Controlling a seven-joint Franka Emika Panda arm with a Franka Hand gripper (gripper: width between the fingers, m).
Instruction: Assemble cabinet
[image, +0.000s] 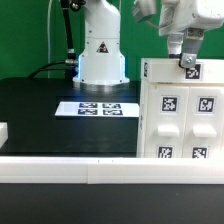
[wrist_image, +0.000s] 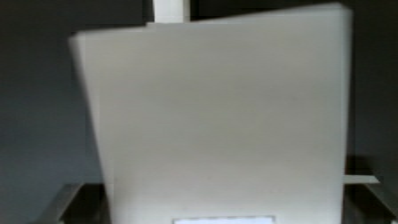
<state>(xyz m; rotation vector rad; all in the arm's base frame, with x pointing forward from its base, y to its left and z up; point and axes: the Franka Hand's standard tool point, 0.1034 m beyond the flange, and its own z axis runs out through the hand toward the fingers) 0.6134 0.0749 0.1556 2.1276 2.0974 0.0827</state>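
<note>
Hand: grasping the cabinet's top edge, at the exterior view's right.
Cabinet: upright on the surface, white, tagged.
Marker board: flat, beside the cabinet.

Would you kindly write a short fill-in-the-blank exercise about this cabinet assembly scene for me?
1. The gripper is at the ____ edge of the cabinet panel.
2. The marker board lies flat on the ____ table.
3. The cabinet panel stands on the exterior view's ____.
4. The wrist view is mostly filled by the ____ panel.

Missing words: top; black; right; white
</note>
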